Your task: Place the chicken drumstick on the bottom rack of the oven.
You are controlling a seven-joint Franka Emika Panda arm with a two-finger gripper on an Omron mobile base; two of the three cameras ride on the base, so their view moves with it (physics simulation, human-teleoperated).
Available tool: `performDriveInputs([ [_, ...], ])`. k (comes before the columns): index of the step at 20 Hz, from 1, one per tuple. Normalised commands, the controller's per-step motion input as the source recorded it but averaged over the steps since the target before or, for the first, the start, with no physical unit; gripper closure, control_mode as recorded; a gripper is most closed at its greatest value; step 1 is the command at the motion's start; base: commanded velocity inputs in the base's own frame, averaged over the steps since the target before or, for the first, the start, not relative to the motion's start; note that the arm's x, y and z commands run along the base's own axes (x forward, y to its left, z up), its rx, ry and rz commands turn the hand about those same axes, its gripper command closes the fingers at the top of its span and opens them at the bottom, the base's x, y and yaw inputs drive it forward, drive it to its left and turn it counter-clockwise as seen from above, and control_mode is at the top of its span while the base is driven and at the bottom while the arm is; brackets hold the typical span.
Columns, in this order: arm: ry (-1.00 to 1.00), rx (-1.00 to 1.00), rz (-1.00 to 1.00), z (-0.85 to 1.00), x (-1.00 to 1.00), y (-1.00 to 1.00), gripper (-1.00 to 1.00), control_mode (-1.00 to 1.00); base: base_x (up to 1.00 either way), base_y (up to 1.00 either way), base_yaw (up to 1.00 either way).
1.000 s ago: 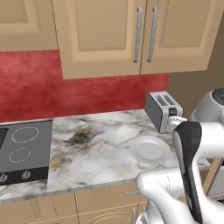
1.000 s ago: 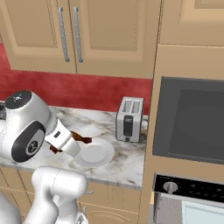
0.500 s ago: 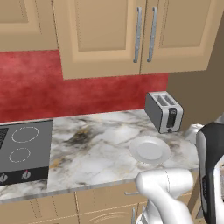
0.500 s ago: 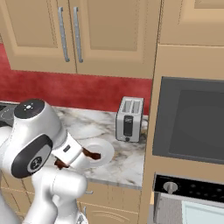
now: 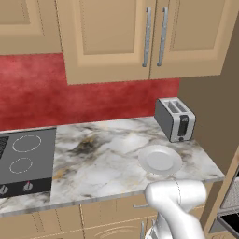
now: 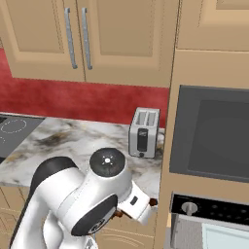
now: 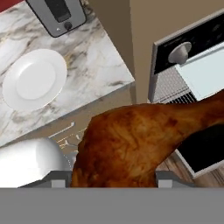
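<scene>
Gripper (image 7: 113, 186) clamped on one chicken drumstick (image 7: 131, 144), one oven (image 7: 183, 74), one white plate (image 7: 34, 78), one toaster (image 5: 175, 119)

The arm (image 6: 73, 204) is showing smooth, glossy white shells with rounded, bulbous segments, and a dark charcoal band is wrapping around one joint between them. A round dark cap (image 6: 108, 161) is sitting on top of the big joint housing, ringed in pale grey with a small light dot at its centre. From the left base view, the arm is appearing as a plain white curved tube (image 5: 175, 203) without visible cables, screws or markings.
</scene>
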Motion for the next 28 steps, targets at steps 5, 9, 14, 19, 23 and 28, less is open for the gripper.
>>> performDriveInputs([
  [5,-0.01,0.0,0.04,-0.98,0.03,-1.0,1.0,-1.0,0.0,0.0,0.0],
  [9,0.0,0.06,0.07,-0.58,0.16,-0.93,1.0,-1.0,0.0,0.0,0.0],
  [14,-0.09,0.1,0.17,-0.12,0.04,-0.61,1.0,-1.0,0.0,0.0,0.0],
  [19,-0.01,0.07,0.22,-0.12,0.15,-0.78,1.0,-1.0,0.0,0.0,0.0],
  [23,0.0,0.01,0.1,-0.41,0.15,-0.81,1.0,-1.0,0.0,0.0,0.0],
  [28,-0.07,0.02,0.02,-0.38,0.07,-0.66,1.0,-1.0,0.0,0.0,0.0],
])
